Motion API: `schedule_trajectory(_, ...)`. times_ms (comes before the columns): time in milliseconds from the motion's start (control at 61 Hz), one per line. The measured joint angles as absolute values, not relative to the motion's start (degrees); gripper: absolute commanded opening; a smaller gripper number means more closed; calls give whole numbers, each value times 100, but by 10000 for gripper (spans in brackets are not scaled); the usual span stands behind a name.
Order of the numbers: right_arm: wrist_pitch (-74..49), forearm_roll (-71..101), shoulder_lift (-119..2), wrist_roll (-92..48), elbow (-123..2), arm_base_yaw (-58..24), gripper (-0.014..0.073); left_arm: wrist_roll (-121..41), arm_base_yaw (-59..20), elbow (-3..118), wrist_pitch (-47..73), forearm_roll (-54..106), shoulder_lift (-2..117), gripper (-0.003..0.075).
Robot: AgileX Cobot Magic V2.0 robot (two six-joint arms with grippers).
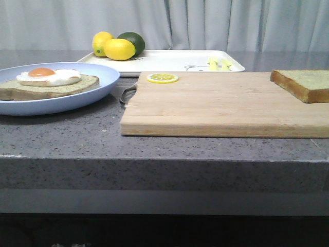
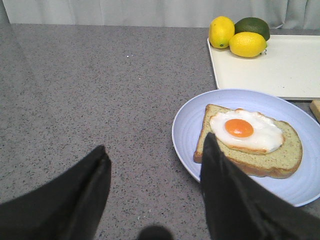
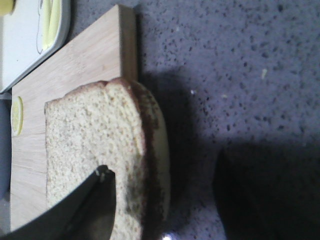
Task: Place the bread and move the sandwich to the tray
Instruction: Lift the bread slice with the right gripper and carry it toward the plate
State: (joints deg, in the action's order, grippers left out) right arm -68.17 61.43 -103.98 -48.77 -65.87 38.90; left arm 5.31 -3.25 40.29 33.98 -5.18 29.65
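Wooden rectangular cutting board [image 1: 226, 103] fills the centre of the front view on the speckled grey stone counter [image 1: 61, 134]; thick square bread slice with greenish-tan face and dark brown crust [image 1: 303, 84] lies flat at the board's far right end, partly cut by the frame edge. Open sandwich, a brown-crusted toast slice topped with white fried egg and orange yolk [image 1: 49, 82], sits on the pale blue round plate [image 1: 103, 77] to the left of the board. Flat white rectangular tray with rounded rim [image 1: 169, 60] lies behind the board, holding two yellow lemons and a dark green lime [image 1: 119, 45] at its left end; a small cartoon print and yellow marks show, no writing legible. Thin lemon slice [image 1: 163, 77] rests on the board's far left corner. Neither arm shows in this view. Left wrist view: left gripper [image 2: 152, 187] hangs with jaws wide apart, holding nothing, near the plate's rim, sandwich just beyond one finger. Right wrist view: right gripper [image 3: 165, 195] is spread wide and empty, one dark finger over the bread's face, the other over bare counter past the board edge, so the crust edge lies between them. Judgement: bread looks light, spongy, compressible; pinch across the crust edge gently. Sandwich egg probably slides; grip the toast by the crust sides, keep level. No brands or labels readable.
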Motion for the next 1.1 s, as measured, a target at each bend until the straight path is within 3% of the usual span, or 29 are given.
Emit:
schedule_trajectory(213, -6828, 6512, -10609, -5077, -6638, 3647, 426, 531, -325, 4029, 3398, -518, 2965, 390)
schedule_trajectory(410, -6828, 6522, -10611, -5126, -6647, 3536, 173, 531, -325, 4029, 3398, -518, 2965, 390)
schedule_trajectory(525, -6828, 6546, -10611, -5130, -6647, 3536, 92, 531, -325, 4029, 3398, -518, 2965, 390)
schedule_trajectory(885, -6804, 6834, -10004, -5014, -6647, 3390, 78, 531, -325, 4029, 3398, -518, 2965, 390)
schedule_trajectory(1098, -6799, 7587, -9361, -4984, -6647, 2772, 78, 531, -325, 4029, 3398, -518, 2965, 390)
